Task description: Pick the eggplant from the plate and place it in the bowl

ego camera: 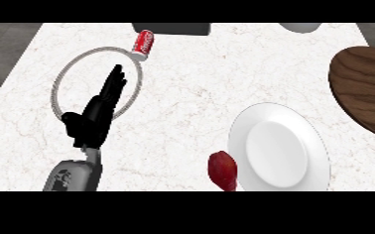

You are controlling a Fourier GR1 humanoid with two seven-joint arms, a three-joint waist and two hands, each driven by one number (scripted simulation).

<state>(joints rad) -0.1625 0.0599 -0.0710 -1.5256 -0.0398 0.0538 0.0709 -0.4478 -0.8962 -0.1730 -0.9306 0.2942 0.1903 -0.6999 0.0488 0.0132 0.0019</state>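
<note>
With the left hand being held open, fingers straight, over the clear bowl at far left, the dark red eggplant, seemingly lying on the surface just left of the white plate, is being left ungrasped, where it is at risk of being nudged away.

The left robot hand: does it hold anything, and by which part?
Nothing is held. The left robot hand is open, fingers straight, over the bowl.
</note>
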